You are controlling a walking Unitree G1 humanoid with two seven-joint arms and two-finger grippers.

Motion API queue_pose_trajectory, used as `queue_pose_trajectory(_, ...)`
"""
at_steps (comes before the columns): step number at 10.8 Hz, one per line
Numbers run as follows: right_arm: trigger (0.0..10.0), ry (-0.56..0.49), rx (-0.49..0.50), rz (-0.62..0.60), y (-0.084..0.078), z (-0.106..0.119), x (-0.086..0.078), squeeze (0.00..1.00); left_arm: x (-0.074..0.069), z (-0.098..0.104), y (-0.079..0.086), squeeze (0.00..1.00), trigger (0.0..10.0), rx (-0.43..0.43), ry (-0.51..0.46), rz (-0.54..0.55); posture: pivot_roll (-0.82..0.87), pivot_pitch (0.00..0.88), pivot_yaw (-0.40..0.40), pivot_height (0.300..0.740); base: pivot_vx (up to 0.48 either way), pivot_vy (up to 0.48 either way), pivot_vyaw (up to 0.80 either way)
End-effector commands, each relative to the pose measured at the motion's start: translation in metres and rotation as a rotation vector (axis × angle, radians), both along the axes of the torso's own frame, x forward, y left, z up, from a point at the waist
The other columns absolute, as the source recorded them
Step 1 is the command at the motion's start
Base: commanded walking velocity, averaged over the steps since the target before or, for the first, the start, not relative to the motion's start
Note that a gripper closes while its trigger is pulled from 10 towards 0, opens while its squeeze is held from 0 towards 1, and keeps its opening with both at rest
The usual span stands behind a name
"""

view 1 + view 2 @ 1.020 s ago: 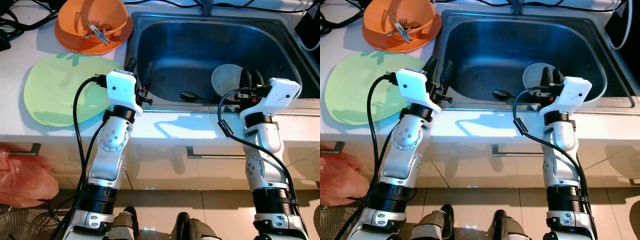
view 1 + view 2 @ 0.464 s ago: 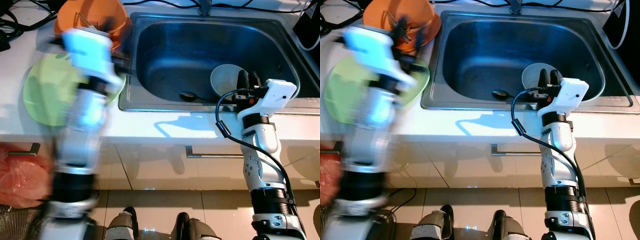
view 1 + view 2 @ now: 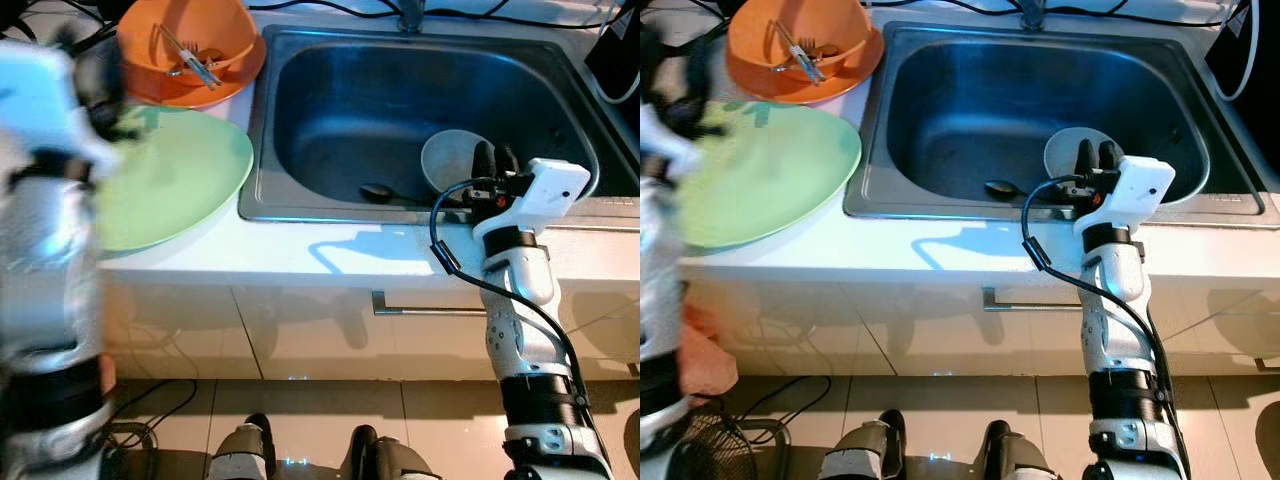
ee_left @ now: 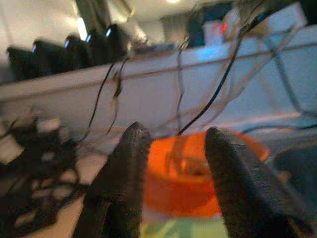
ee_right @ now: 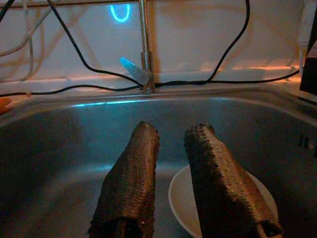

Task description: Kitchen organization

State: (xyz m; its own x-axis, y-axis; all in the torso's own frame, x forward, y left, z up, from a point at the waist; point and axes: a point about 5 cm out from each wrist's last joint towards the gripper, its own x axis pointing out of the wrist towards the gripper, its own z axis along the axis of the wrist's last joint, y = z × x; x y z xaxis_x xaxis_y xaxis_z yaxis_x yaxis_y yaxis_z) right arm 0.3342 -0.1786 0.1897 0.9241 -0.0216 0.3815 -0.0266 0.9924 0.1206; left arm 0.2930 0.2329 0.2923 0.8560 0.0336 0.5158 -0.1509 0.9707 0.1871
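Observation:
An orange bowl [image 3: 185, 45] holding metal utensils [image 3: 190, 58] stands at the back left of the white counter. In front of it lies a pale green plate [image 3: 170, 175]. My left arm [image 3: 45, 200] is a blur at the far left beside the plate. In the left wrist view my left gripper [image 4: 173, 136] is open and empty, and the orange bowl [image 4: 198, 173] lies beyond its fingers. A white bowl [image 3: 450, 160] and a dark spoon [image 3: 378, 192] rest in the steel sink [image 3: 330, 90]. My right gripper [image 3: 497, 158] hovers at the sink's front rim over the white bowl [image 5: 178, 203], narrowly open and empty.
A faucet [image 5: 144, 54] rises behind the sink, with black cables [image 5: 74, 59] along the back wall. A dark device [image 3: 620, 50] sits at the counter's far right. Below the counter are cabinet fronts with a handle [image 3: 425, 310], and a wire fan [image 3: 710, 450] on the floor.
My left arm has swung from the sink's left rim out to the far left past the green plate, and is still blurred. The right gripper has hardly moved.

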Motion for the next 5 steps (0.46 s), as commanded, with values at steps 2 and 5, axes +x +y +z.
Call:
queue_pose_trajectory(2,10.0,0.048,-0.007,0.021,0.002,-0.010,0.001,0.00,-0.010,-0.007,0.018,1.00,10.0,-0.024,0.041,0.116,0.22,0.222,-0.065,0.740,0.000,0.000,0.00)
queue_pose_trajectory(5,10.0,0.055,-0.011,0.031,0.003,-0.011,0.003,0.00,-0.013,-0.010,0.034,1.00,10.0,-0.061,0.121,0.200,0.23,0.223,-0.070,0.740,0.000,0.000,0.00)
